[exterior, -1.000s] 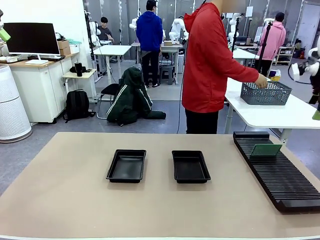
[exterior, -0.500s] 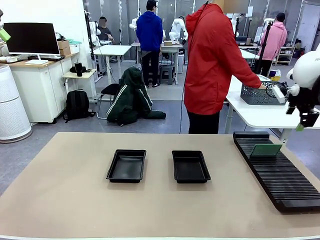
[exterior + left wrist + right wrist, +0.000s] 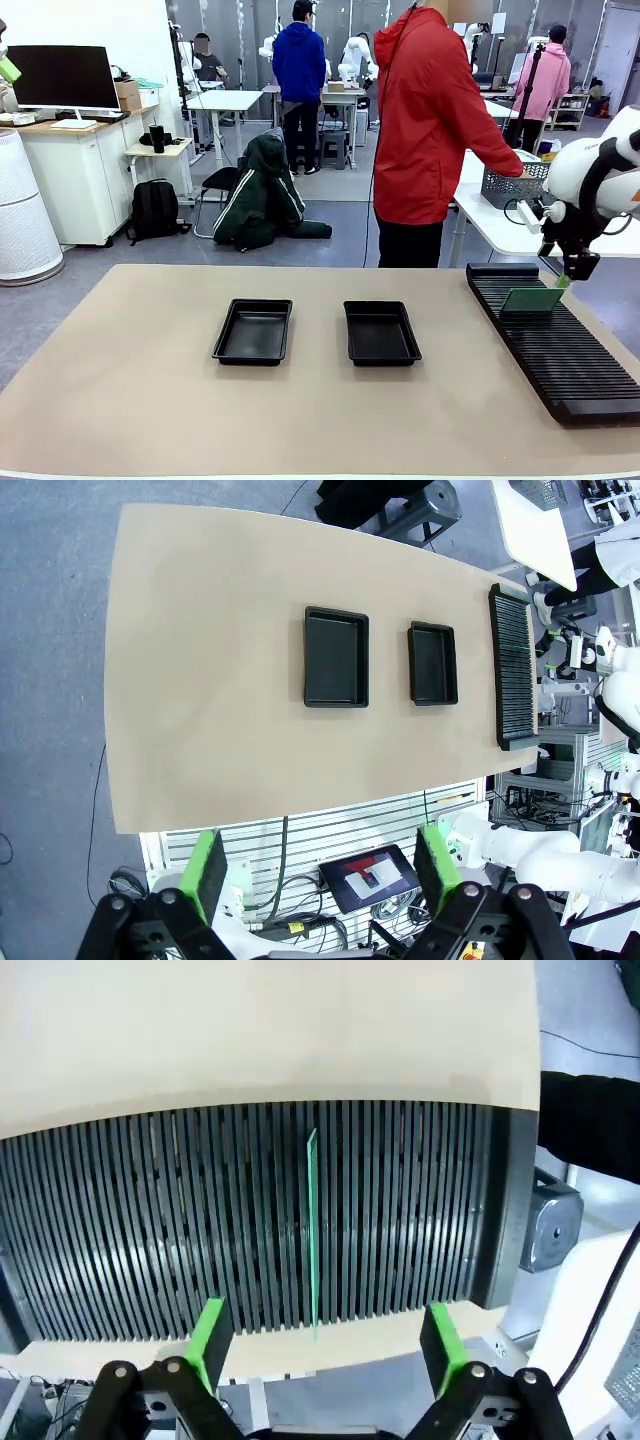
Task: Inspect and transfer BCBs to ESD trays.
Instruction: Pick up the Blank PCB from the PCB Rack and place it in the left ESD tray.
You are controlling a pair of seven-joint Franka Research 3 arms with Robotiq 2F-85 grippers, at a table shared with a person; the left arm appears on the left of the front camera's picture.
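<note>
- My right claw (image 3: 570,277) hung just above the one BCB (image 3: 532,299) I could spot, jaws spread wide with nothing between them.
- On the right wrist cam the board showed edge-on as a thin green line, roughly midway between the two green pads (image 3: 208,1332). I read that as a setup for pinching it by its flat faces.
- That BCB stood upright on its long edge in a slot near the far end of the long black slotted rack (image 3: 560,350), over on the right side of the tabletop (image 3: 150,400). Standing it in a slot left the top edge sticking up, so a claw could get at it. Lying flat, it would've been a pain to pick.
- The left ESD tray (image 3: 253,331) and the right ESD tray (image 3: 381,333) sat empty side by side mid-tabletop, open side up. There was a gap between them, and both were well apart from the rack. They looked ready to take boards laid flat.
- My left claw (image 3: 320,870) was parked high over the tabletop, fully open and holding nothing. It was probably just out of the way, and it gave me a nice overview.
- A person in a red hoodie (image 3: 425,120) stood at the far side, reaching toward a grey wire-mesh basket (image 3: 515,185) on another table, not toward my rack.
- My guess was that no transfer had happened yet. The next move needed a straight drop so the pads would straddle the board without knocking it.
</note>
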